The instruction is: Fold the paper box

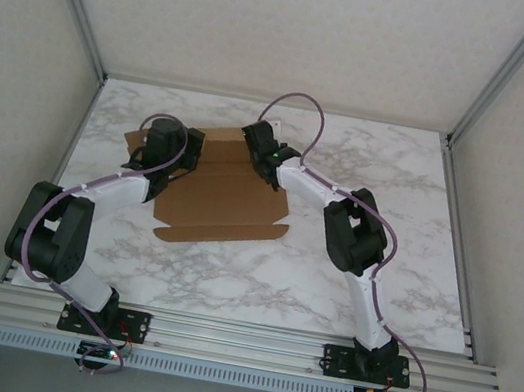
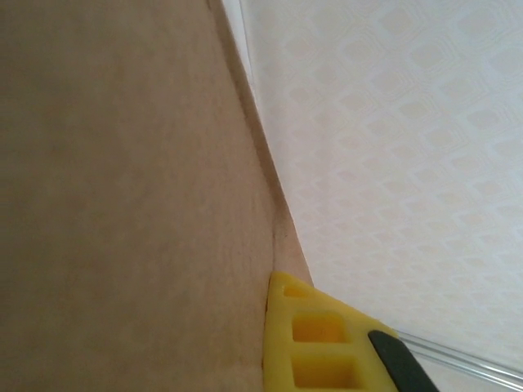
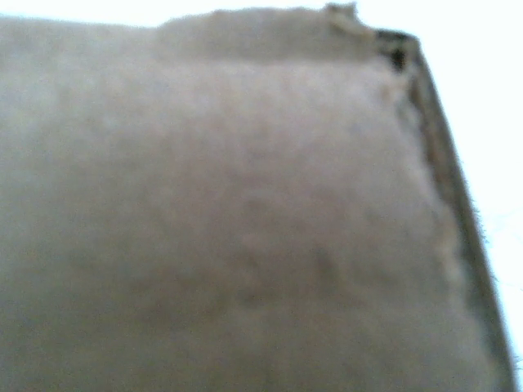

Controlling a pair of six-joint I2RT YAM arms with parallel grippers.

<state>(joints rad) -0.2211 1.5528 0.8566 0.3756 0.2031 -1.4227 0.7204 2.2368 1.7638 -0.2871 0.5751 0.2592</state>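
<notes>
Paper box [image 1: 225, 205] sits hard against both wrists, flap-raising looks the step in hand, I cannot tell whether left jaws or right jaws grip it, next likely needs a wall creased upright

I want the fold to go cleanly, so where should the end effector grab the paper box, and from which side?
Probably the paper box by its far panel, approached from the far side: it seems lifted, thin edge free to pinch, while the near flap lies flat.

Plain brown paper box [image 1: 226, 200], largely flat, tabbed near edge, left of centre.
</notes>
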